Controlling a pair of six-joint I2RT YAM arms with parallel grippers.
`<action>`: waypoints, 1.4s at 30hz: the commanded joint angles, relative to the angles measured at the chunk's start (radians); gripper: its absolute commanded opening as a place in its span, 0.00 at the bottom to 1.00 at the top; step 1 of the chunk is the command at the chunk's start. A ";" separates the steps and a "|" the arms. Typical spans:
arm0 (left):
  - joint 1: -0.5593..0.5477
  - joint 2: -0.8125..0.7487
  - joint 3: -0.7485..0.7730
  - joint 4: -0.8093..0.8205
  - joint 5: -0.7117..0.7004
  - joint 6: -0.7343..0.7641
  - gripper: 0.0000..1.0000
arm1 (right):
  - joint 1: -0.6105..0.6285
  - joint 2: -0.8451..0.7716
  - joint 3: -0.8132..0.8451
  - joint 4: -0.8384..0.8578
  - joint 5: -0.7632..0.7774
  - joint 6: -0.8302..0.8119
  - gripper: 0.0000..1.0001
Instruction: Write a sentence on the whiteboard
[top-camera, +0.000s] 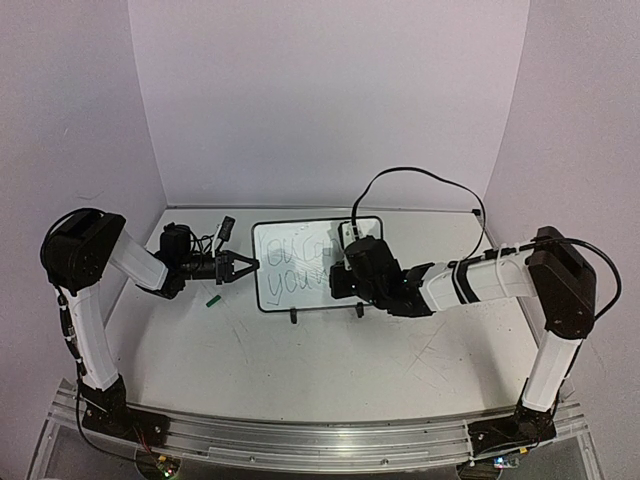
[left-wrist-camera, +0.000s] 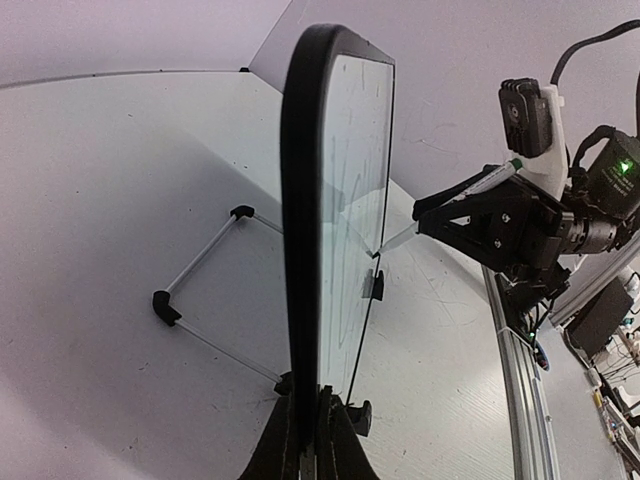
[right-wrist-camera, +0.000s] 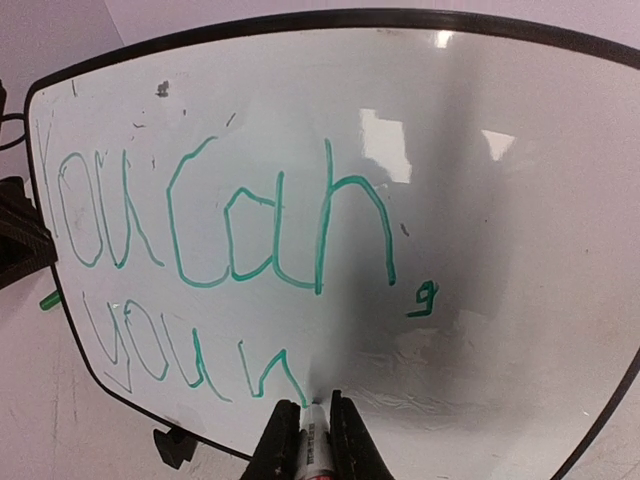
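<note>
The whiteboard (top-camera: 300, 262) stands upright on small black feet mid-table. My left gripper (left-wrist-camera: 310, 400) is shut on the board's left edge (top-camera: 256, 264), its frame pinched between the fingers. The sentence (right-wrist-camera: 230, 230) is in green: "You can," on the top line, "you" and a zigzag stroke below. That stroke ends at the tip of a white marker (right-wrist-camera: 314, 440). My right gripper (right-wrist-camera: 313, 405) is shut on the marker, which touches the board low and centre. In the left wrist view the marker (left-wrist-camera: 400, 237) meets the board face (left-wrist-camera: 345, 200).
A small green cap (top-camera: 212, 298) lies on the table left of the board, below my left wrist. A small black object (top-camera: 227, 225) sits behind it near the back wall. The board's wire stand leg (left-wrist-camera: 200, 300) reaches back over the table.
</note>
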 joint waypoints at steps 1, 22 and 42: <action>-0.001 -0.018 0.023 -0.050 -0.052 0.041 0.00 | -0.028 -0.044 0.054 -0.001 0.074 -0.044 0.00; -0.001 -0.015 0.026 -0.054 -0.052 0.043 0.00 | -0.024 -0.172 -0.030 0.024 -0.005 -0.008 0.00; -0.003 -0.009 0.036 -0.062 -0.052 0.047 0.00 | -0.051 -0.063 0.039 0.027 -0.033 -0.011 0.00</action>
